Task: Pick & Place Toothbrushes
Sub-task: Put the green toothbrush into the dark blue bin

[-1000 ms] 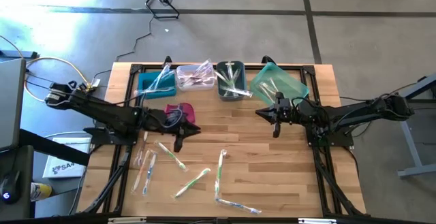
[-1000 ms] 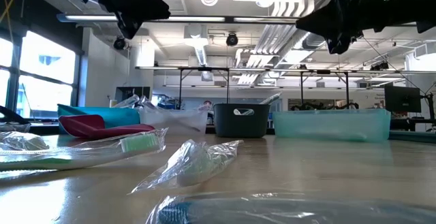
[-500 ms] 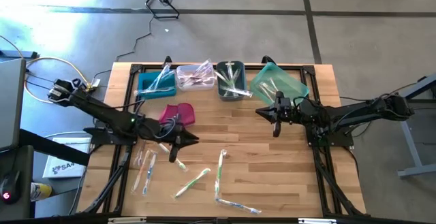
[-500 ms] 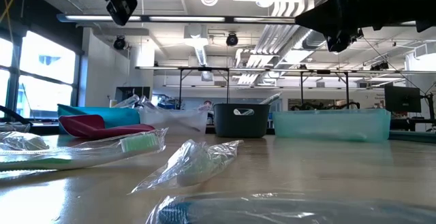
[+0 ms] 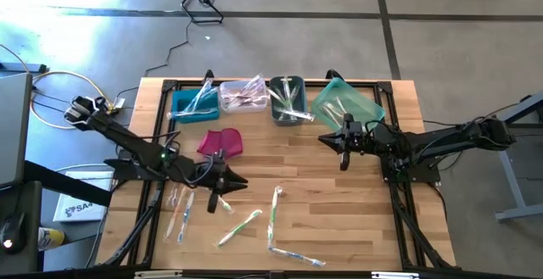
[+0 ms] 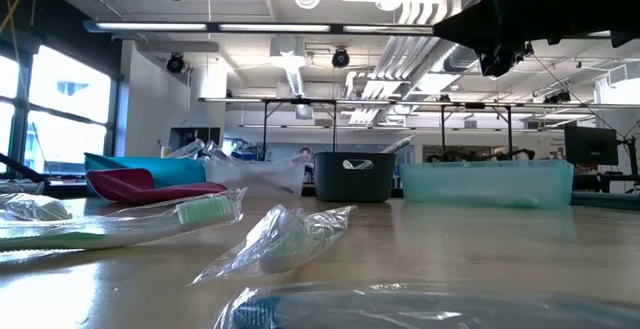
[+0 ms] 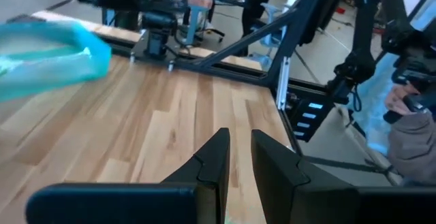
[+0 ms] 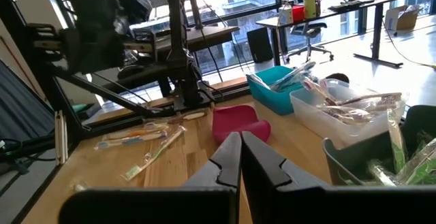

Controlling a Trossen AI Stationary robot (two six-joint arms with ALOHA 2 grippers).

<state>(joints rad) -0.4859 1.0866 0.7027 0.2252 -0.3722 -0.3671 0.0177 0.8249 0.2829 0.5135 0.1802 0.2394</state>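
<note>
The left gripper (image 5: pixel 222 186) hangs well above the wooden slatted table (image 5: pixel 339 220), its two dark fingers (image 7: pixel 216 157) drawn close with only a slim gap and nothing between them. Directly beneath it lies a clear-wrapped toothbrush with a pale green handle (image 5: pixel 214 193), its long axis running from ten o'clock to four o'clock in the overhead view. That slant is the relation the pick turns on: the fingers would have to straddle the handle crosswise.

Other wrapped toothbrushes lie near: a cluster (image 5: pixel 180 209) at about eight o'clock from the gripper, a green-handled one (image 5: pixel 238 227) at five o'clock, and a white one (image 5: pixel 274 215) at four o'clock. A magenta pouch (image 5: pixel 222 142) sits at twelve o'clock, short of the row of plastic bins (image 5: pixel 280 98) along the table's far edge.

The right gripper (image 5: pixel 344 153), fingers (image 8: pixel 231 157) pressed together and empty, waits beside the teal bin (image 5: pixel 348 103), well apart from every loose brush. The left arm is plainly the nearer.
</note>
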